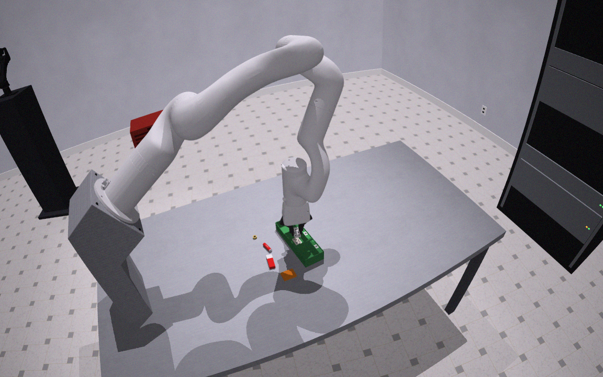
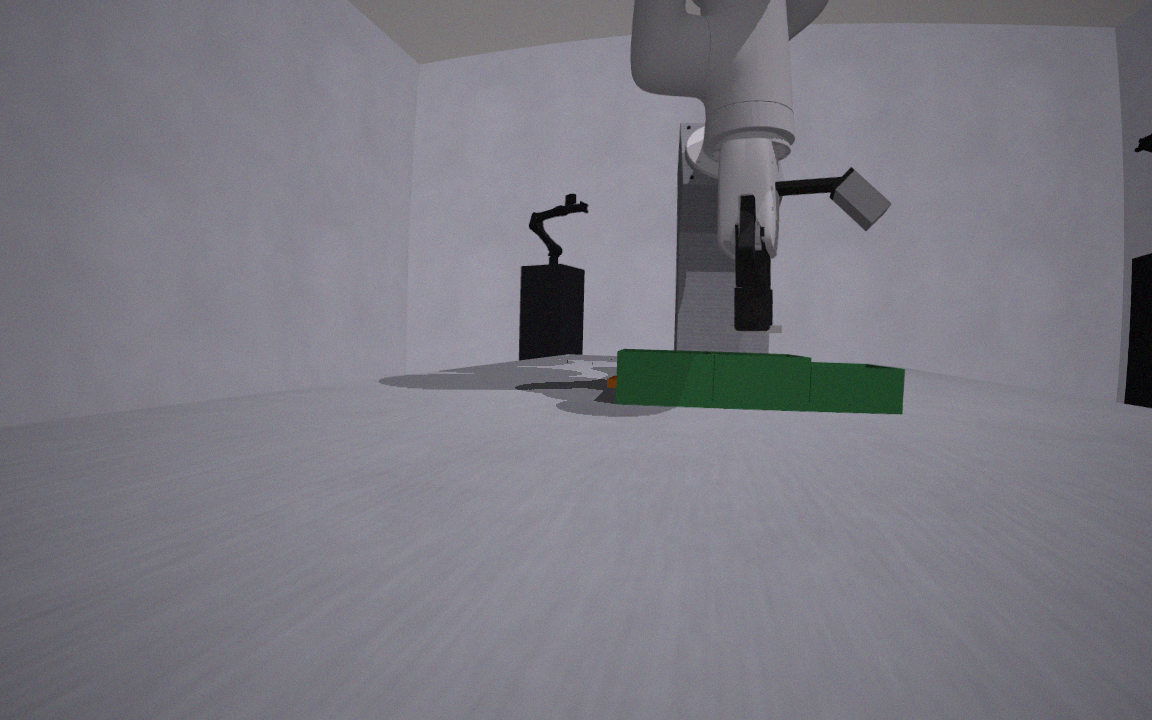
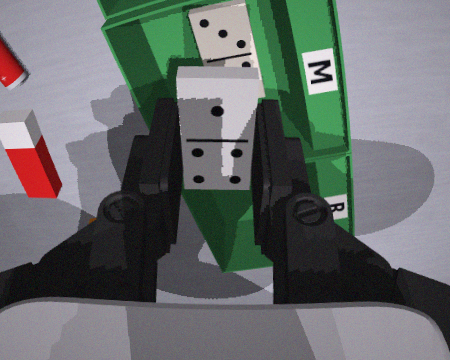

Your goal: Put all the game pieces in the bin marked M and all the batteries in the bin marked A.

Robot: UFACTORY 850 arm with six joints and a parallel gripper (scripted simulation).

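A white robot arm (image 1: pixel 247 77) (image 2: pixel 746 76) reaches over a grey table (image 1: pixel 388 197) (image 2: pixel 562 537) (image 3: pixel 410 100), its black gripper (image 1: pixel 297 230) (image 2: pixel 753 322) (image 3: pixel 217 131) closed on a white domino (image 1: pixel 296 231) (image 2: pixel 775 328) (image 3: pixel 216 127), a finger on either side. The held domino shows one pip on one half and four on the other, and hangs above the row of green bins, apart from their rims. A second domino (image 1: pixel 297 241) (image 3: pixel 222 32) is in the bin marked M (image 1: pixel 310 237) (image 2: pixel 761 380) (image 3: pixel 296 117), the middle one of three, with three pips visible on one half; the held piece partly hides its other half in the wrist view. The bin marked R (image 1: pixel 313 258) (image 2: pixel 665 377) (image 3: pixel 245 252) adjoins it at one end, and a third green bin (image 1: pixel 281 230) (image 2: pixel 857 387) (image 3: pixel 130 6), whose letter cannot be read, adjoins it at the other. Outside the bins, a red cylindrical battery (image 1: pixel 266 246) (image 3: pixel 2 55) lies on its side on the table, near a red-and-white block (image 1: pixel 270 261) (image 3: pixel 32 167). An orange block (image 1: pixel 288 274) (image 2: pixel 611 382) (image 3: pixel 92 220) sits near the R end of the row, mostly hidden in the exterior and wrist views. A small yellow ring-shaped piece (image 1: pixel 253 236) lies beyond the battery, too small to identify surely.
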